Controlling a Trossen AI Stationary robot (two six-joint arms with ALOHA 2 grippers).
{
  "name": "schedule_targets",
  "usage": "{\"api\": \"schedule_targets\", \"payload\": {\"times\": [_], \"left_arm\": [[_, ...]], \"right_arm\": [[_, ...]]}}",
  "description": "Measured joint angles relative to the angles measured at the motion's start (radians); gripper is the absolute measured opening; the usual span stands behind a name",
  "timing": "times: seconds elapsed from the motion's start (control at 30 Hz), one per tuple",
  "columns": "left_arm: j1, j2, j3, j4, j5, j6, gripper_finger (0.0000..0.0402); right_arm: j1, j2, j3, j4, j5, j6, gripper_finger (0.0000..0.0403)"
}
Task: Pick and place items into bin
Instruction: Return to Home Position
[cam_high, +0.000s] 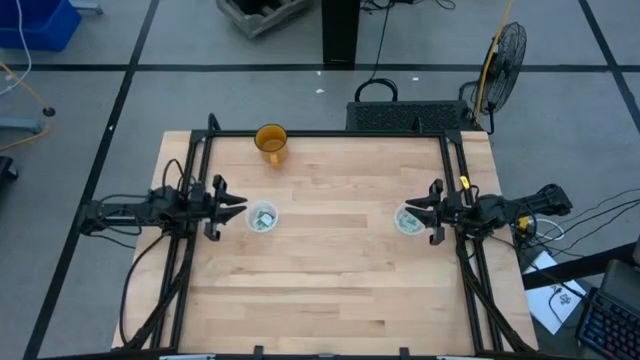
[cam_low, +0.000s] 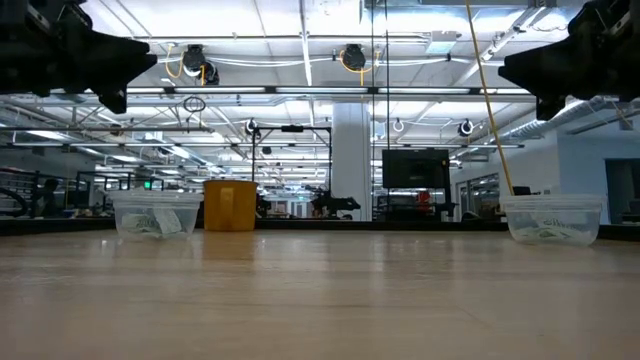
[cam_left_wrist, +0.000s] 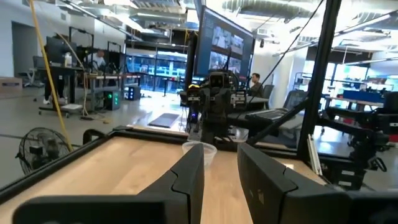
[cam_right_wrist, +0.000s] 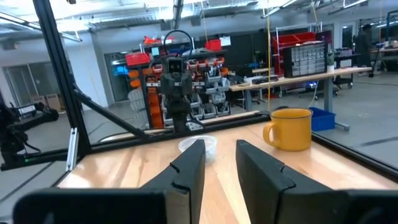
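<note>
Small pale green-and-white wrapped pieces lie inside two clear plastic cups that stand on the wooden table. One is the left cup. The other is the right cup. My left gripper is open and hovers level above the table, just left of the left cup. My right gripper is open too, raised over the right cup's edge. Both grippers are empty and point at each other across the table.
An orange mug stands upright near the table's far edge, behind the left cup. A black frame rail runs along the far edge and both sides. Bare wood lies between the two cups and toward the near edge.
</note>
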Motion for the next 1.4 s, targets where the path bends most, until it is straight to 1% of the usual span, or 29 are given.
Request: {"api": "schedule_targets", "payload": {"times": [0.3, 0.53, 0.7, 1.03, 1.4], "left_arm": [[0.000, 0.000, 0.000, -0.065, -0.002, 0.006, 0.0102], [0.000, 0.000, 0.000, -0.117, -0.002, 0.048, 0.0102], [0.000, 0.000, 0.002, -0.164, -0.002, 0.055, 0.0102], [0.000, 0.000, 0.002, -0.164, -0.002, 0.055, 0.0102], [0.000, 0.000, 0.001, -0.153, -0.002, 0.055, 0.0102]], "right_arm": [[0.000, 0.000, -0.002, -0.008, -0.002, 0.019, 0.0086], [0.000, 0.002, -0.002, -0.090, -0.006, 0.014, 0.0086], [0.000, 0.024, -0.003, -0.099, -0.061, -0.032, 0.0086], [0.000, 0.056, -0.003, -0.103, -0.055, -0.141, 0.0086], [0.000, 0.056, -0.004, -0.067, -0.054, -0.136, 0.0086]]}}
